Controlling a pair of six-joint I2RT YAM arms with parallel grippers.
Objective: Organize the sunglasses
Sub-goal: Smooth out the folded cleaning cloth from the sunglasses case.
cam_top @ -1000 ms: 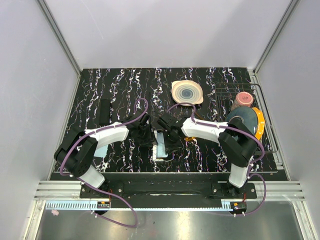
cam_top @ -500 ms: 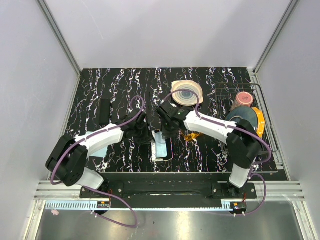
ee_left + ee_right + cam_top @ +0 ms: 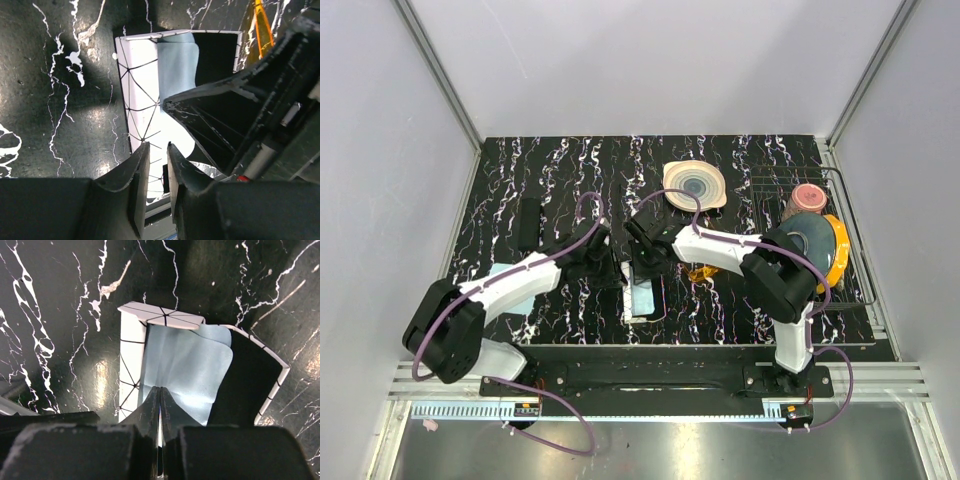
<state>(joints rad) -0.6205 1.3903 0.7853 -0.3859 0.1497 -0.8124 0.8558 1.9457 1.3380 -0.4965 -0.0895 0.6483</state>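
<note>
both arms have pushed fwd over the white box [image 3: 642, 297], r pincer [image 3: 160, 388] together, seemingly on the blue cloth [image 3: 185, 372], l pincer [image 3: 157, 147] a slit apart: box-prep step, next lift cloth gently, then sunglasses [image 3: 700, 272].

right end effector [image 3: 160, 390]: closed up | left end effector [image 3: 157, 148]: narrowed | sunglasses [image 3: 700, 272]: uncovered

One pair of sunglasses [image 3: 702, 272], one box [image 3: 640, 300], one plate [image 3: 695, 185], perhaps three racked dishes [image 3: 805, 235]

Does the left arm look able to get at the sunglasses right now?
Probably not directly. The sunglasses lie beyond the white box, beside the right arm, with the right gripper between them and the left gripper.
</note>
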